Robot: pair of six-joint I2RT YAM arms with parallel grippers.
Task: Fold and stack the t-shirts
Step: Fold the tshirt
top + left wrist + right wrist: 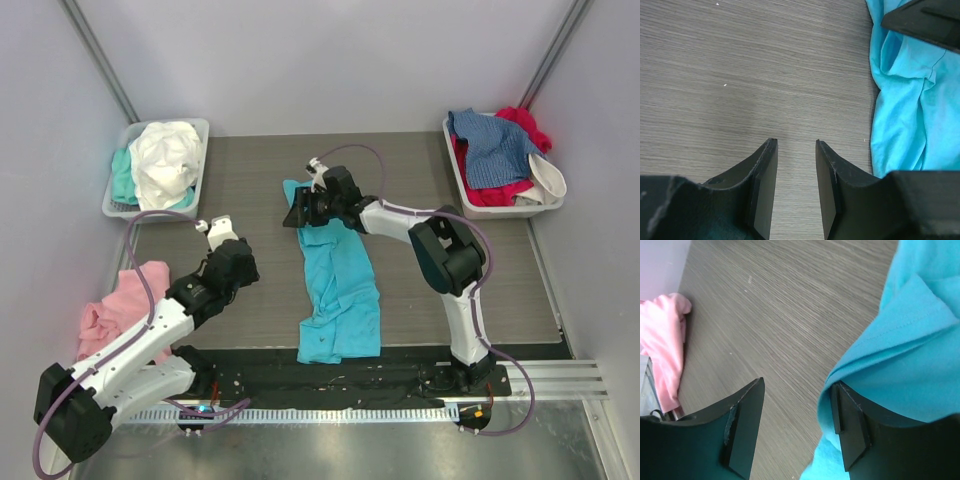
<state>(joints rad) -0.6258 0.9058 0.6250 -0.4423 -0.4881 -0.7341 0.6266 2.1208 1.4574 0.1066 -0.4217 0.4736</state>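
Reading from the left, a pink t-shirt lies crumpled at the left edge of the tabletop. At the back, a white t-shirt is heaped over a mint t-shirt in the left tray. The left fingers hover over bare tabletop, partly parted, with nothing between them. Just to their right the turquoise t-shirt lies mid-tabletop as 1 long, rumpled strip running from the near edge toward the far side. The right fingers stand fairly wide at its far end. A fold of turquoise cloth drapes over 1 of them, but bare tabletop shows in the gap, so nothing is clamped. Further right, the right tray holds a denim-blue t-shirt and a red t-shirt in a heap. The turquoise tee looks light and limp, apt to sag or slip from a shallow pinch. It would likely handle best taken at a hem or doubled edge, 2 corners together, so it lifts flat.
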